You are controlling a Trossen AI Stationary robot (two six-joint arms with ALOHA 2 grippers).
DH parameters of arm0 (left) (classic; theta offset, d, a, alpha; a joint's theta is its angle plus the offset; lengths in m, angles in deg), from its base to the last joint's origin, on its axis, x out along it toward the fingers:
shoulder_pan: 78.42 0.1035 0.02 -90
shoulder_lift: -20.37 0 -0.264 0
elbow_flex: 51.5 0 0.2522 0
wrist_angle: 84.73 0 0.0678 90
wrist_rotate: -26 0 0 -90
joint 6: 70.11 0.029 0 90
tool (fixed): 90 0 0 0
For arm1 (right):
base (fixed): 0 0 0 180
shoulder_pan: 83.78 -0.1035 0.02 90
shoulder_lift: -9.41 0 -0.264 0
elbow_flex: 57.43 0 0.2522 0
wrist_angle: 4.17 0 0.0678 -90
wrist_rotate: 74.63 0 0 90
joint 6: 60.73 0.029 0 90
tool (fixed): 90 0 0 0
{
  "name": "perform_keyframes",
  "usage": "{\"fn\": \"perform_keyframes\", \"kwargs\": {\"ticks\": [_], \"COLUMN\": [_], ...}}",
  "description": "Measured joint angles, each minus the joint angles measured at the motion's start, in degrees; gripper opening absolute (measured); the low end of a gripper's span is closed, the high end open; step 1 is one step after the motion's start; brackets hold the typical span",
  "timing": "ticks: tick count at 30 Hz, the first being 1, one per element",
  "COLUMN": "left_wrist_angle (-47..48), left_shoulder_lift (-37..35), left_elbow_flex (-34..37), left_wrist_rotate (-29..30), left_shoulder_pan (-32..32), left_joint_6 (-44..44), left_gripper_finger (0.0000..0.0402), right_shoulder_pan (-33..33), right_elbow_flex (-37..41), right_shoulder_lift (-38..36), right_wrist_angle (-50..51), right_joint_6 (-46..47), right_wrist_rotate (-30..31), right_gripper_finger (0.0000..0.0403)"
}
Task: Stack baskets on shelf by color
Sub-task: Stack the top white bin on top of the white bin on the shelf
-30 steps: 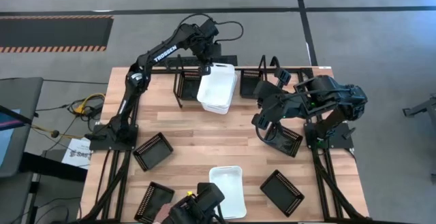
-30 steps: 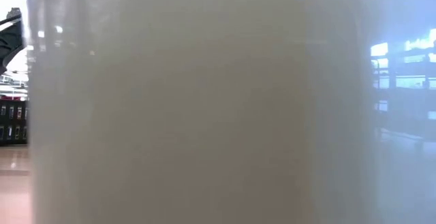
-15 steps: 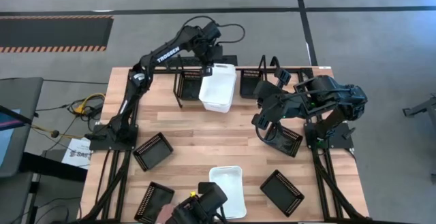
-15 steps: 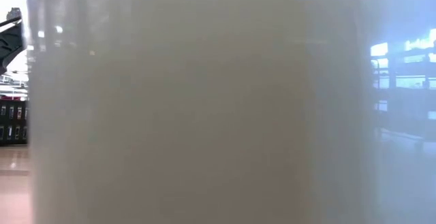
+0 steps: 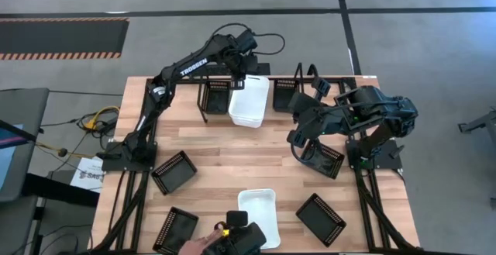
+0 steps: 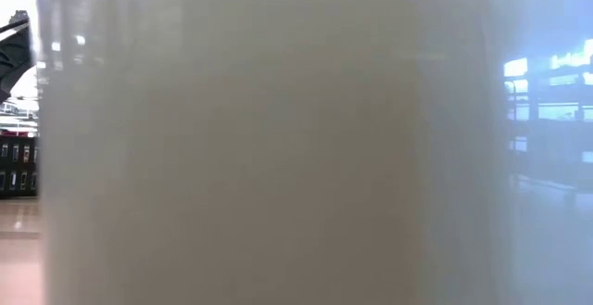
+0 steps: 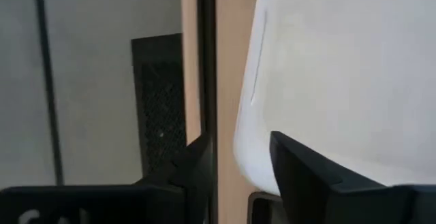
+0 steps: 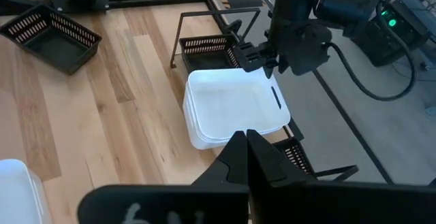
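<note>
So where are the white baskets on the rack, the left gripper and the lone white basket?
Stacked white smooth plastic baskets point(image 5: 249, 104), high view, inside floor.
Left gripper point(image 5: 240, 74), high view, between fingertips at the stack's far rim.
Single white smooth plastic basket point(image 5: 259, 206), high view, inside floor.

Table top point(image 5: 232, 154): pale wood planks, visible grain, satin sheen.
White baskets point(image 5: 249, 100): smooth plastic, faintly glossy, rounded corners.
Black baskets point(image 5: 173, 170): matt plastic, mesh sides.
Shelf point(image 5: 298, 75): thin black metal wire, matt.
Arms point(image 5: 186, 65): dark, matt casing.
Floor point(image 5: 434, 46): grey, smooth, dull.
</note>
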State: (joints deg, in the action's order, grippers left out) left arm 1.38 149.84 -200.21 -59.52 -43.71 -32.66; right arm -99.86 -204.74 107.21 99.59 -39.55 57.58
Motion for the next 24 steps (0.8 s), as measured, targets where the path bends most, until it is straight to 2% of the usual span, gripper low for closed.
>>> {"fn": "perform_keyframes", "kwargs": {"ticks": [2, 7, 13, 16, 20, 24], "left_wrist_angle": [0.12, 0.26, 3.30, 5.19, 8.19, 12.28], "left_shoulder_lift": [-1.05, -6.82, -18.23, -24.47, -32.14, -38.52], "left_elbow_flex": [0.00, 0.00, -0.03, -0.04, -0.07, -0.09], "left_wrist_rotate": [1.56, 0.52, -7.17, -8.14, -6.54, -0.94], "left_shoulder_pan": [-0.40, -1.30, -3.47, -5.74, -10.03, -16.11], "left_joint_6": [-2.01, -8.27, -17.03, -19.13, -22.52, -27.74], "left_gripper_finger": [0.0151, 0.0158, 0.0157, 0.0157, 0.0157, 0.0157], "right_shoulder_pan": [-0.01, 0.16, 0.60, 1.34, 3.01, 5.45], "right_elbow_flex": [0.00, 0.00, -0.02, -0.13, -0.15, -0.09], "right_shoulder_lift": [0.00, 0.00, 0.00, 0.96, 3.56, 8.52], "right_wrist_angle": [0.01, 0.00, 0.02, -0.01, -1.53, -5.74], "right_joint_6": [-0.67, -1.57, -1.86, -2.26, -6.25, -12.77], "right_wrist_rotate": [0.00, -0.04, -0.08, -0.11, -3.52, -9.99], "right_gripper_finger": [0.0005, 0.0005, 0.0003, 0.0003, 0.0002, 0.0001]}}
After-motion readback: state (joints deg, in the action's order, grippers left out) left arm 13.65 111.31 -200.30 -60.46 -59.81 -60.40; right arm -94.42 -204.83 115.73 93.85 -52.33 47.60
